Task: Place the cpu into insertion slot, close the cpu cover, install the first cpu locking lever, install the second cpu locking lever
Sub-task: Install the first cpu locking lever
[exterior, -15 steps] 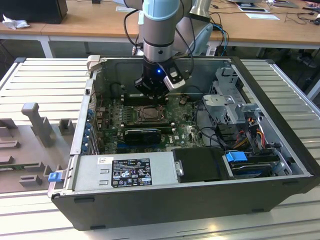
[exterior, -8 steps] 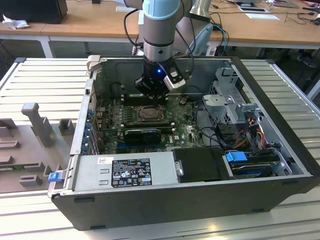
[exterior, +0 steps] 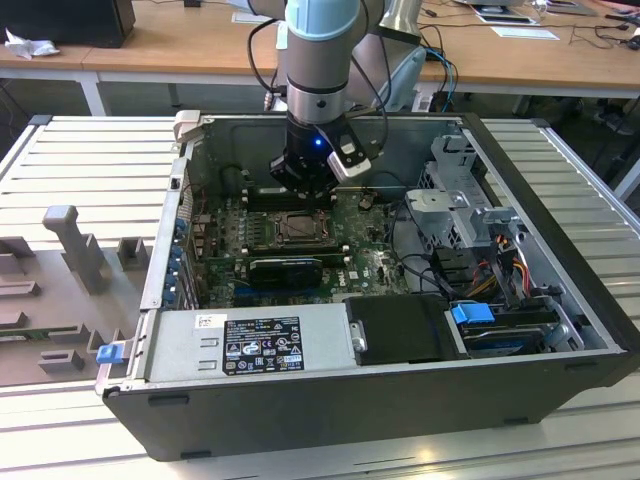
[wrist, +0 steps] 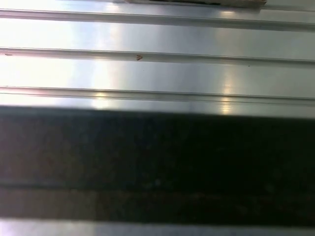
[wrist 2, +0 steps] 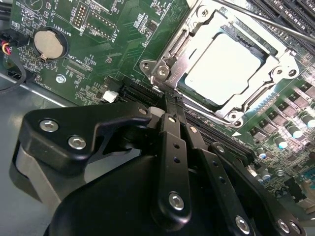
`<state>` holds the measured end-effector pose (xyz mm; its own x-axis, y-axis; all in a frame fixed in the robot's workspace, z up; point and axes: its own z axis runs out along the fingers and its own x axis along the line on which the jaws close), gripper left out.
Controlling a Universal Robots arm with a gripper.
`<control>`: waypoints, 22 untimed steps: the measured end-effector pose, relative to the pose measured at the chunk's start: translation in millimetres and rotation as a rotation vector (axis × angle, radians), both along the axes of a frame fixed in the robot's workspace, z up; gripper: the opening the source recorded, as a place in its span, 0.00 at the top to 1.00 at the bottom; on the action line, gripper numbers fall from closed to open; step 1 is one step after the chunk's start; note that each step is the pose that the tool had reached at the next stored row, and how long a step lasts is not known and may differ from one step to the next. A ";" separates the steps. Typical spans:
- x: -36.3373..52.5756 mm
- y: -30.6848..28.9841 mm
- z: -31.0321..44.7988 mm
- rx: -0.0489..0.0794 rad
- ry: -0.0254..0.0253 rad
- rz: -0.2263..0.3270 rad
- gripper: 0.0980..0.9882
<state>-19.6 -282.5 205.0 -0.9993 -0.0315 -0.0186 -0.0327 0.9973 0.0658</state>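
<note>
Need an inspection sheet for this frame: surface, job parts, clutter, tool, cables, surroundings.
Surface: ribbed metal table carrying the open computer case.
Job's things: cpu lies in the insertion slot; cpu cover is down around it, chip showing through its window. Levers: state cannot be told.
Clutter: grey fixtures on the table at the exterior view's left.
Tool: tool sits at the cover's hinge-side edge, fingers together; contact cannot be confirmed.
Cables: bundle of coloured wires beside the drive cage at the exterior view's right; black cables on the arm.
Surroundings: wooden desks behind the table.
</note>
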 end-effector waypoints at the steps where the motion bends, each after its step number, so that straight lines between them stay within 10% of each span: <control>1: 0.0 0.0 -0.1 -0.001 0.0000 0.000 0.99; 19: 0.0 -3.3 -4.4 -0.007 0.0014 0.000 0.99; 22: 0.0 -3.3 -5.5 0.025 0.0019 0.000 0.99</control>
